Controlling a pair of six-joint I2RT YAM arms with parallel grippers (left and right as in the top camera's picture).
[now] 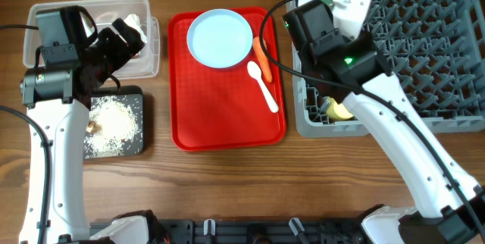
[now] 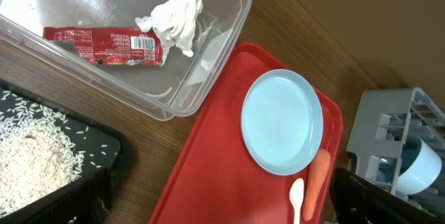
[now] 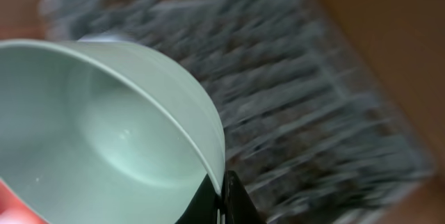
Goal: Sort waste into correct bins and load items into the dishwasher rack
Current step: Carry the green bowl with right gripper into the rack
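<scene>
A plain wooden table [image 1: 227, 191] carries everything, with the dishwasher rack [image 1: 424, 47] filling its 2 o'clock side. The right gripper [image 3: 221, 197] pinches the rim of the pale green bowl [image 3: 104, 147] at one narrow spot, above the rack's 10 o'clock corner.

That thin pinch looks like the main risk. The bowl is smooth, glossy and deep, so it could swivel or slip out on the way down. Its rim could also land on top of the stiff grey pegs rather than between them, and tip. The pale blue bowl [image 2: 421, 165] and the yellow cup [image 1: 339, 110] already sit along the rack's 9 o'clock edge, so a careless placing could knock them.

The left gripper [image 1: 121, 39] hangs over the clear tub [image 2: 247, 1] at 10 o'clock. Its claw is spread. The tub is thin, see-through plastic and holds the crinkly red snack wrapper [image 2: 104, 45] and the soft crumpled tissue [image 2: 174, 15]. At 8 o'clock the shallow black tray [image 2: 104, 147] holds the loose rice [image 2: 28, 161] — grainy stuff that scatters if bumped.

On the ribbed red serving tray [image 2: 208, 161] at the centre lie the flat round plate [image 2: 281, 121], the tapered carrot [image 2: 316, 182] and the light plastic spoon [image 2: 297, 200] — the last two nearly touching.
</scene>
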